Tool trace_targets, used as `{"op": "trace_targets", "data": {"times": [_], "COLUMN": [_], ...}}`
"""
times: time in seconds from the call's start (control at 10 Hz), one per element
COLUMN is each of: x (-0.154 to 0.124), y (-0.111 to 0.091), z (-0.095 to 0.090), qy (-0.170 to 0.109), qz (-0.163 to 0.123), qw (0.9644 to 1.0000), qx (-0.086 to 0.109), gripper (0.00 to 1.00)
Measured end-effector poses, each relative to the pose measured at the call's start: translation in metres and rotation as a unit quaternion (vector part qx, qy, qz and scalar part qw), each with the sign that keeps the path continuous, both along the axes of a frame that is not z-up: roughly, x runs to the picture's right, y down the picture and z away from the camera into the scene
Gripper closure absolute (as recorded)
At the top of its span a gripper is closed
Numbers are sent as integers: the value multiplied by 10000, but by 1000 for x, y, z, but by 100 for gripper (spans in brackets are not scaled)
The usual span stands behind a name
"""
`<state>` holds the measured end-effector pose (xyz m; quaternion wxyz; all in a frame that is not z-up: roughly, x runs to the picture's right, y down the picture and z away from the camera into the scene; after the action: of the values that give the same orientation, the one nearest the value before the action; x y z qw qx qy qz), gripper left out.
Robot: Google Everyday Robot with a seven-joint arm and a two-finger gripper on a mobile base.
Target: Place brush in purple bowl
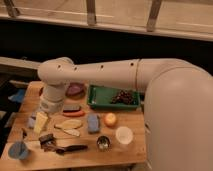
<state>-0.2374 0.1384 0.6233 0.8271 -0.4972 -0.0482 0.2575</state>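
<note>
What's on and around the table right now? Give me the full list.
table: one, wooden, centre
purple bowl: one, dull purple, back, beside the arm
tray: one, green, back right
dark bunch: one, in the tray
brush: one, black, front left
sponge: one, blue, middle
round fruit: one, orange, right of the sponge
white cup: one, front right
metal cup: one, silver, front
blue cup: one, front left corner
yellow pieces: two, pale, left of the sponge
red item: one, before the purple bowl
arm: one, white, reaching in from the right
gripper: one, pale, open, over the table's left part
</note>
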Motion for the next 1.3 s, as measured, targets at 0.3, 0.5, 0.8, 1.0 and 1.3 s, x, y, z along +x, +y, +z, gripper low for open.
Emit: {"op": "trace_targets", "data": {"times": [0.3, 0.5, 0.8, 1.0, 1.3], "x": [-3, -4, -5, -7, -20], "y": [1, 1, 3, 5, 19], "z": [1, 1, 2, 5, 16], "qy": [-37, -55, -90, -123, -138], "qz": [-10, -17, 3, 72, 171], "qw": [10000, 10000, 10000, 9999, 9997], "qx": [-14, -28, -38, -72, 71], "gripper": [20, 20, 20, 20, 20]}}
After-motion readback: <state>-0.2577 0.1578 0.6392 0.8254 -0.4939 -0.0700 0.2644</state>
